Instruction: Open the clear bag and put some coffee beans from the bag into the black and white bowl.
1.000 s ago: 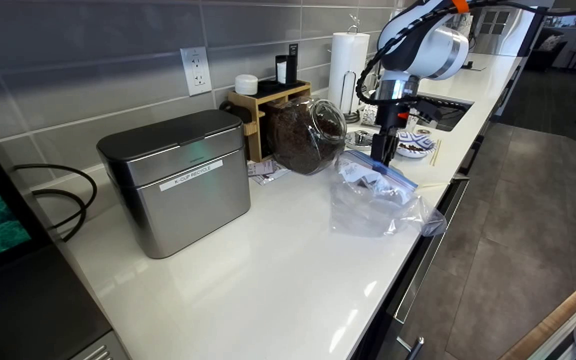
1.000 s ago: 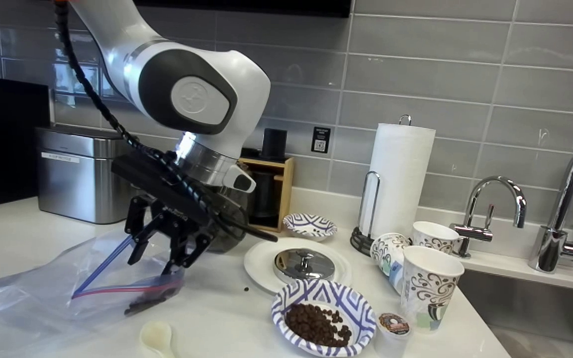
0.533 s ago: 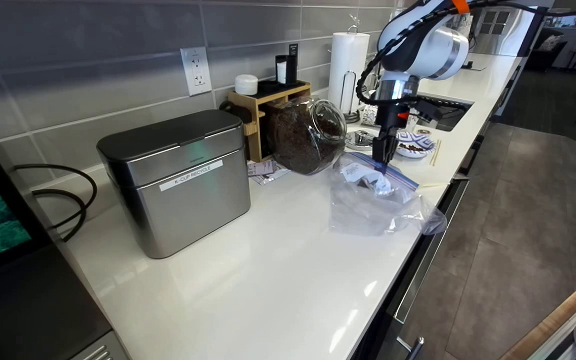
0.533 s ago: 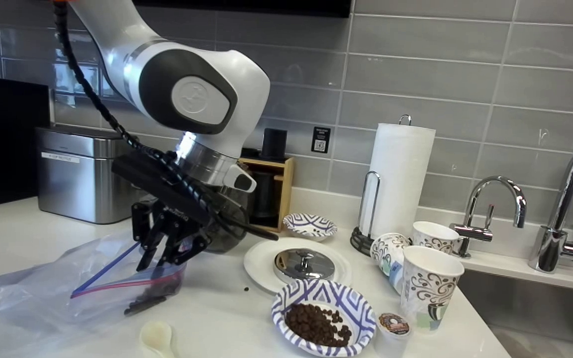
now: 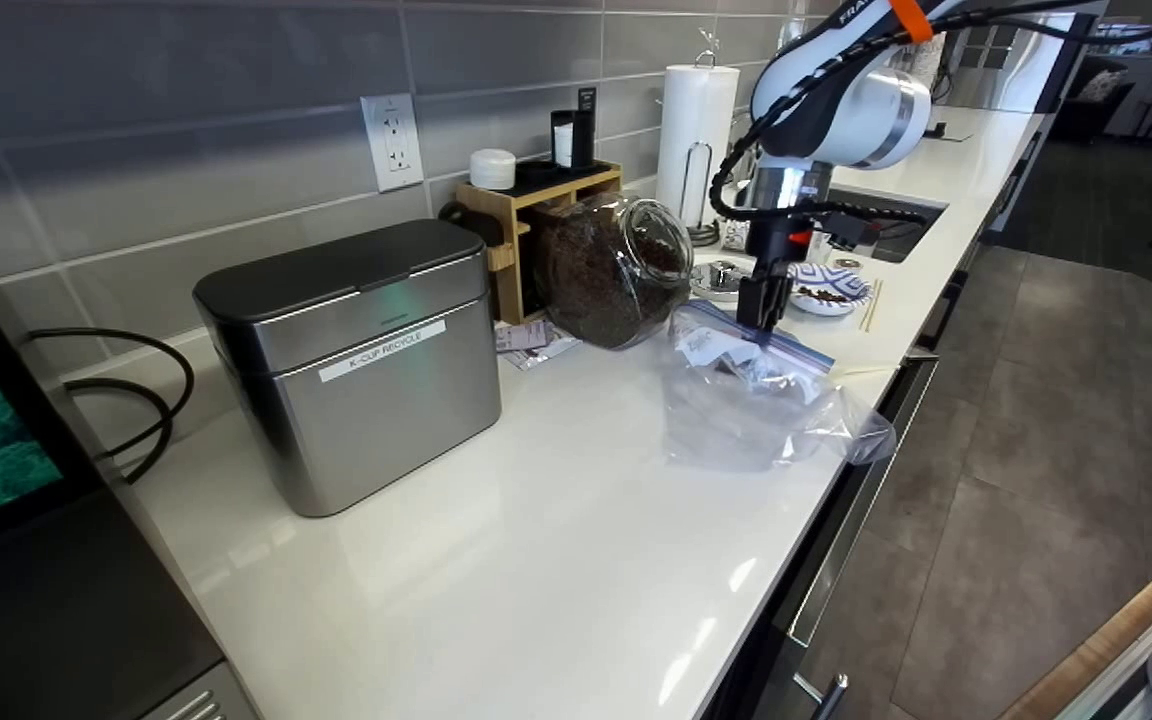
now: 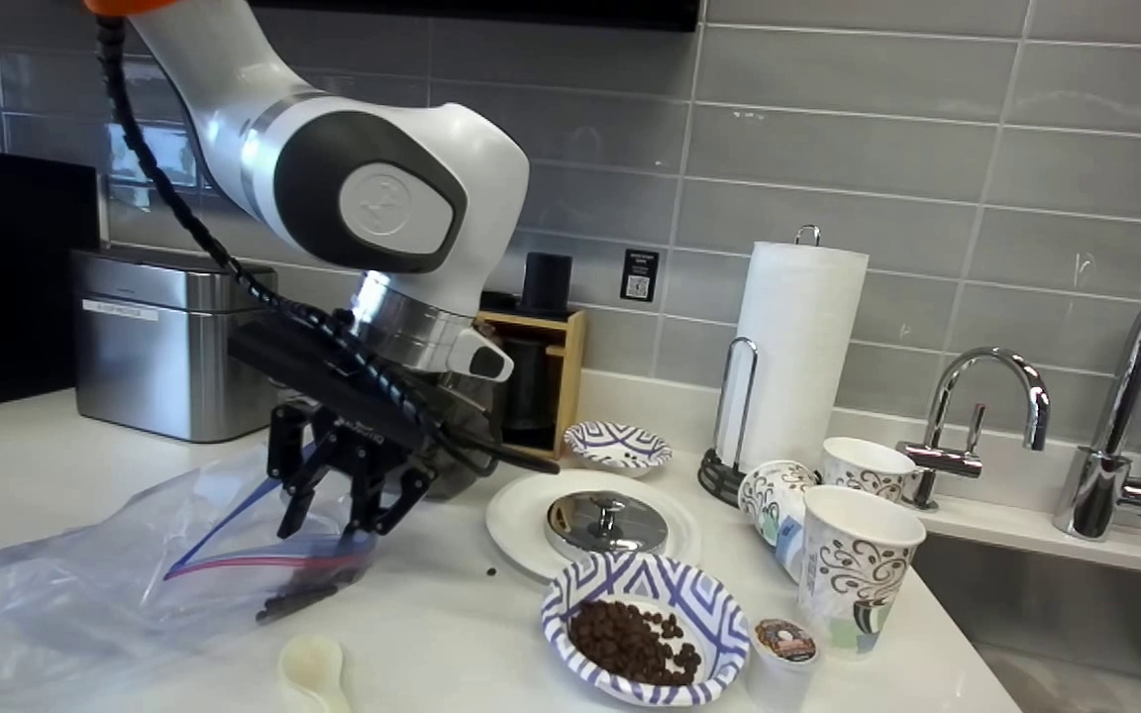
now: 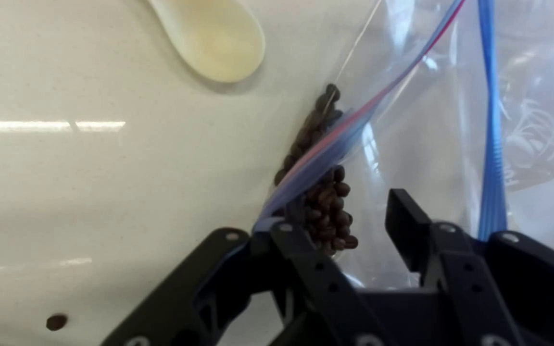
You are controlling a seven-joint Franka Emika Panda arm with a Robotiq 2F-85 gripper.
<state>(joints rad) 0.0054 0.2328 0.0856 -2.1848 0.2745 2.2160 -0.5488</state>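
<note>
The claw (image 6: 324, 531) stands spread at the mouth of the bag (image 5: 736, 428), which crosses the surface's (image 5: 536, 560) front edge; beans (image 7: 338, 217) lie inside; a bowl (image 6: 681, 582) nearer the sink (image 6: 1095, 614) edge holds more beans (image 6: 620, 644).

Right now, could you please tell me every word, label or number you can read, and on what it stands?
"K-CUP RECYCLE": label on the steel bin.
"FRA", rest out of view: arm.
Too small or blurred to read: print on the clear bag, claw, pod lid, wall sign and packets, plus the bin's smaller mark.
</note>
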